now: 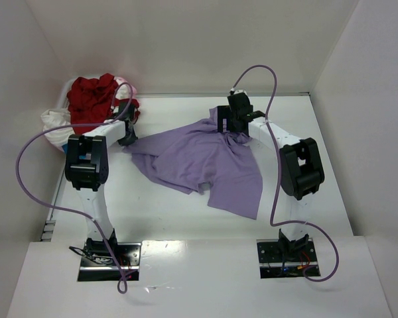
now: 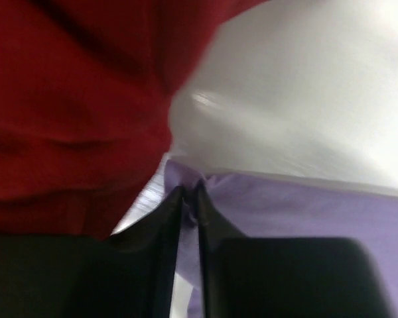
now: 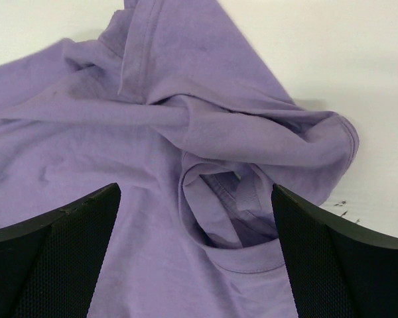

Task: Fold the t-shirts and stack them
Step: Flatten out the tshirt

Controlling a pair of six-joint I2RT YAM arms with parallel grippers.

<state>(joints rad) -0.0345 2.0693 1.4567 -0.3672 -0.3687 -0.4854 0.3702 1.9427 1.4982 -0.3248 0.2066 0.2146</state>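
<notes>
The lavender t-shirt (image 1: 205, 162) lies crumpled and spread across the middle of the table. At its left corner, beside the pile, my left gripper (image 1: 127, 136) has its jaws nearly together, and in the left wrist view this gripper (image 2: 189, 189) pinches a fold of lavender cloth (image 2: 305, 212). Over the shirt's far right end, my right gripper (image 1: 229, 122) is open. In the right wrist view its fingers (image 3: 66, 252) straddle the neck opening (image 3: 235, 205) without touching it. The red t-shirt (image 1: 96, 93) tops a pile at the back left, over a white t-shirt (image 1: 53, 122) and a pale pink edge (image 1: 124, 82).
White walls close in the table (image 1: 152, 218) at the back and on both sides. The clothes pile sits in the back left corner, and red cloth (image 2: 66, 99) fills the left of the left wrist view, close to that gripper.
</notes>
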